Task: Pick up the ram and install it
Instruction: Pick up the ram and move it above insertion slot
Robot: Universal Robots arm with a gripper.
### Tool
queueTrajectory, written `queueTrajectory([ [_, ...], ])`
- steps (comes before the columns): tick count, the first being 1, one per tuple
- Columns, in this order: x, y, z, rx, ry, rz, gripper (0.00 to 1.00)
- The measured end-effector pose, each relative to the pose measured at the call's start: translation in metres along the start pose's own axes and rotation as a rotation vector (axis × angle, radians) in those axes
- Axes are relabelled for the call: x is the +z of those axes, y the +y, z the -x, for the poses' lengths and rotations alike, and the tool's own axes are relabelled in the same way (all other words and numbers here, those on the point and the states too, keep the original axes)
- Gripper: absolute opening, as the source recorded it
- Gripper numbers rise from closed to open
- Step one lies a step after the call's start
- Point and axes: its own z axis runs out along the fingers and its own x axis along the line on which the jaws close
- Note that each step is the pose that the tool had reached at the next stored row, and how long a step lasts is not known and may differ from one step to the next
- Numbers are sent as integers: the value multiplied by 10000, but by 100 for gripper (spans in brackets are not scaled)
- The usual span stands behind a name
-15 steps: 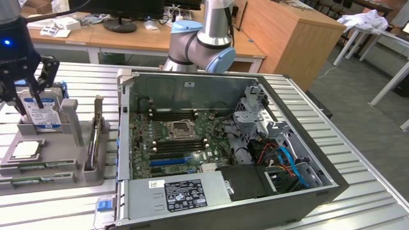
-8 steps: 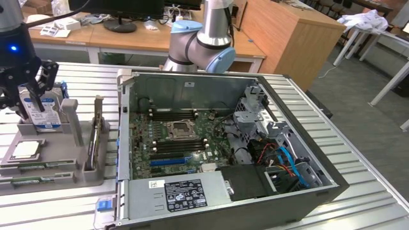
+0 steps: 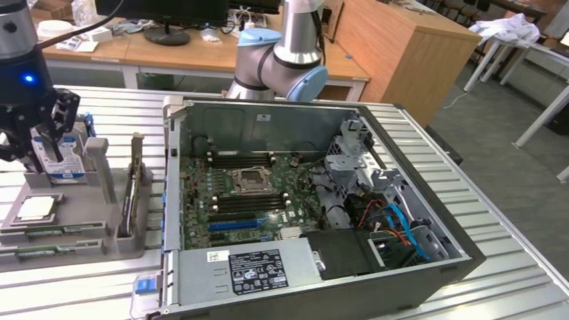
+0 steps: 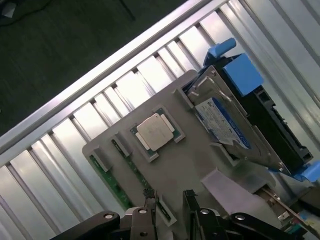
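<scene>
Two ram sticks lie on edge in slots of the grey parts holder (image 3: 98, 230); the nearer ram (image 3: 53, 250) (image 4: 106, 176) is a thin green strip, and a second one (image 3: 62, 230) (image 4: 131, 161) lies beside it. My gripper (image 3: 34, 150) (image 4: 170, 216) hangs above the holder, near the sticks, with the blue-labelled hard drive (image 3: 53, 157) (image 4: 222, 122) off to the side. Its black fingers (image 4: 150, 212) stand open with nothing between them. The open computer case (image 3: 400, 267) lies to the exterior view's right, with the motherboard (image 3: 266, 200) and its dark memory slots (image 3: 240, 161) exposed.
A square silver processor (image 3: 36, 208) (image 4: 155, 131) rests in the holder between the drive and the sticks. A thin card (image 3: 132, 193) stands upright in the holder's right part. The arm's base (image 3: 280, 63) rises behind the case. The slatted metal table (image 3: 498, 220) surrounds everything.
</scene>
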Motion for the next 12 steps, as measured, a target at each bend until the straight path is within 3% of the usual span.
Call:
queueTrajectory([
  [12, 209, -8, -2, -2140, 150, 107, 35],
])
